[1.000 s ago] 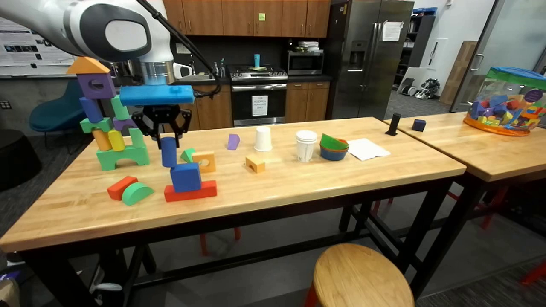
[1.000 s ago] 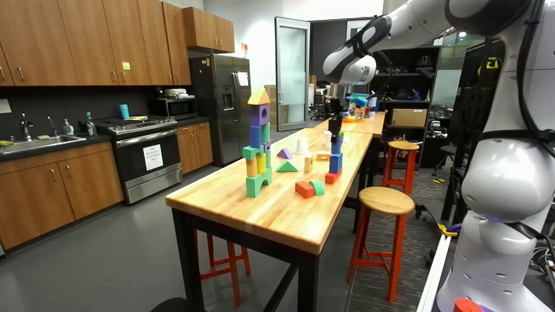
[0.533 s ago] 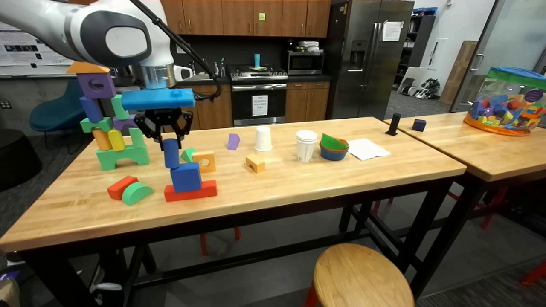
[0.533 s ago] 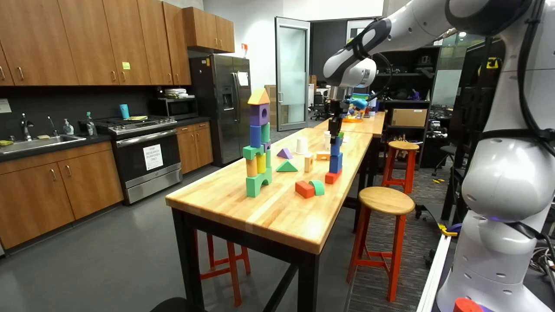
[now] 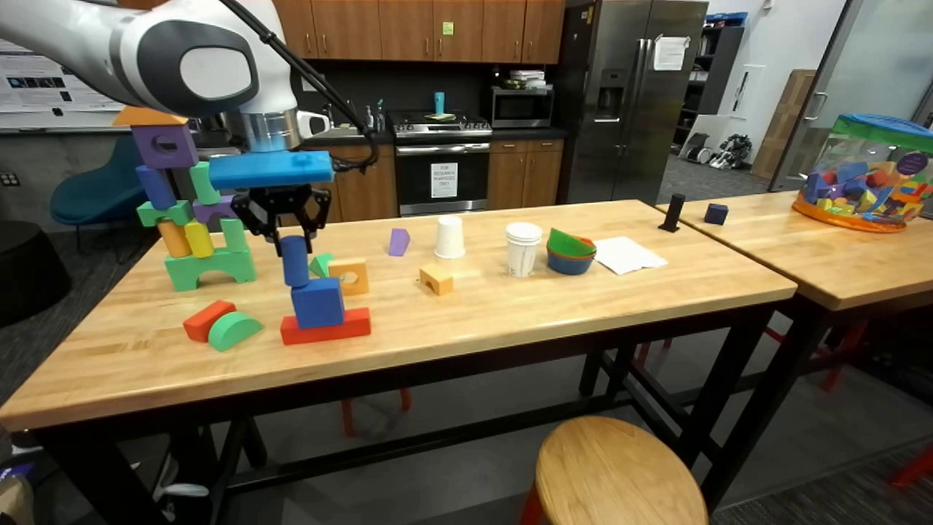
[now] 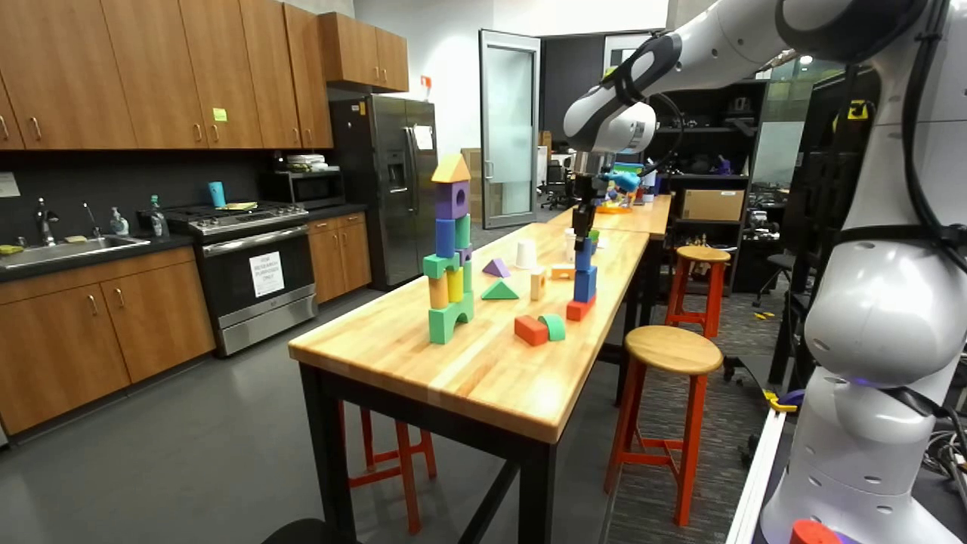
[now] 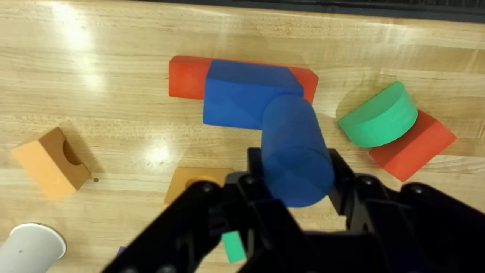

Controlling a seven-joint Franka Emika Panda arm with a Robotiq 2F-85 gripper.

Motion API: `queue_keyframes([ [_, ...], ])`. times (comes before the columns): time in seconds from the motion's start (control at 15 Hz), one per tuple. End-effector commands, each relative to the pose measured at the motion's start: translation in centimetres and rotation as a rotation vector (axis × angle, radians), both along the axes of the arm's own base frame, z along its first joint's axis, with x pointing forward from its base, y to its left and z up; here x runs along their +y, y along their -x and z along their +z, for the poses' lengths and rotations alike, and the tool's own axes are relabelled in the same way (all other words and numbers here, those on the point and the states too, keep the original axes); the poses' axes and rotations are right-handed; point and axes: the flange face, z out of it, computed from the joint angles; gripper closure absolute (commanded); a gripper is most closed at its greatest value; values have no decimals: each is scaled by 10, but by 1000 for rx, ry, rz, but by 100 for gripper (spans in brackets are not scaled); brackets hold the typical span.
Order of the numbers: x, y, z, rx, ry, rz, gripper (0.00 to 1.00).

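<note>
My gripper [image 7: 296,167] is shut on a blue cylinder [image 7: 290,125], which stands upright between the fingers. Its lower end is at one end of the top of a blue block [image 7: 235,98]; whether it touches is hard to tell. Under that block a long red block [image 7: 185,81] lies flat on the table. In both exterior views the cylinder [image 5: 294,262] [image 6: 583,258] appears above the blue block [image 5: 318,302] [image 6: 585,284]. A green half-round block [image 7: 379,117] leans against a red block [image 7: 415,146] to one side.
A tall block tower [image 6: 451,257] stands on the wooden table [image 6: 453,378]. Around the gripper are an orange block with a hole [image 5: 350,275], a green triangle [image 6: 500,290], an orange arch [image 5: 436,280] and a purple block [image 5: 399,242]. White cups [image 5: 522,248] and bowls [image 5: 570,255] stand farther along.
My gripper, still holding the cylinder, has come down slightly and shifted a little toward the blue block. The blocks on the table have not moved.
</note>
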Motion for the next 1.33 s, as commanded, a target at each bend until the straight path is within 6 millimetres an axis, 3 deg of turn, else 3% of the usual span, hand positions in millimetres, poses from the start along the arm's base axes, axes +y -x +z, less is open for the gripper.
queue_keyframes([
  [0.0,3,6,8,-23,2,-6,83],
  [1.27,0,7,7,-14,14,-7,83],
])
